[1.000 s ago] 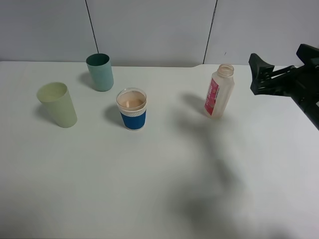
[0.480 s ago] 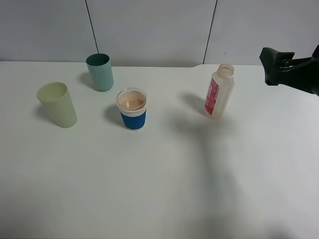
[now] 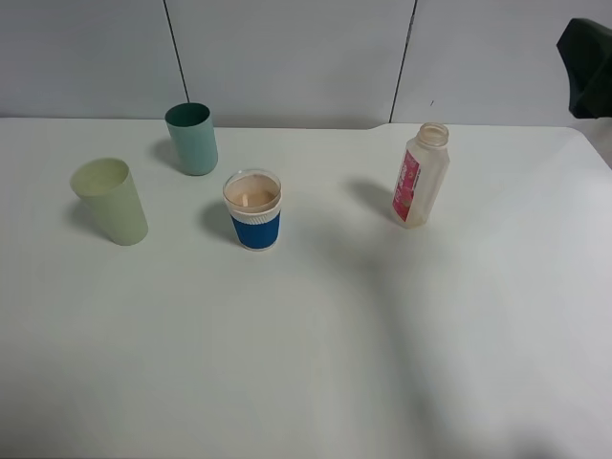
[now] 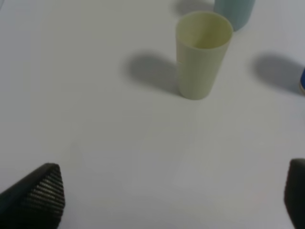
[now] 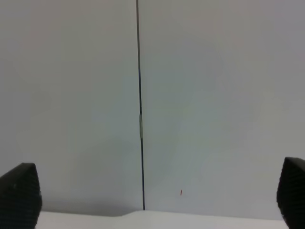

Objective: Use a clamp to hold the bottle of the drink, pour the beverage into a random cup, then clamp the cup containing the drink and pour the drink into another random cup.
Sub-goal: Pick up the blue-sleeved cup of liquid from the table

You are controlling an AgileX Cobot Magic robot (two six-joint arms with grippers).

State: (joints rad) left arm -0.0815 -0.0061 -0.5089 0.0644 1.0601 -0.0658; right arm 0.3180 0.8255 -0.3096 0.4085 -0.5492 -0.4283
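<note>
Blue-sleeved cup [image 3: 253,210], holding beverage [image 3: 251,194], is standing between pale tumbler [image 3: 110,201] and bottle [image 3: 419,177]. Left gripper [image 4: 167,200] and right gripper [image 5: 155,198] are showing fingers spread, empty. Grasp is wanting its ribbed sleeve, cup kept level.

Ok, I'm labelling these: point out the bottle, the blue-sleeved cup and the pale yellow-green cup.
bottle [image 3: 427,182]: high view, clear body.
blue-sleeved cup [image 3: 256,230]: high view, blue sleeve.
pale yellow-green cup [image 4: 200,71]: left wrist view, outer wall.

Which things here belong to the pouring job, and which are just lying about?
Job: translucent plastic bottle with pink-red label; short clear cup with blue sleeve; peach-tan milky drink inside it; pale yellow-green plastic tumbler.
Lying about: teal-green plastic tumbler.
</note>
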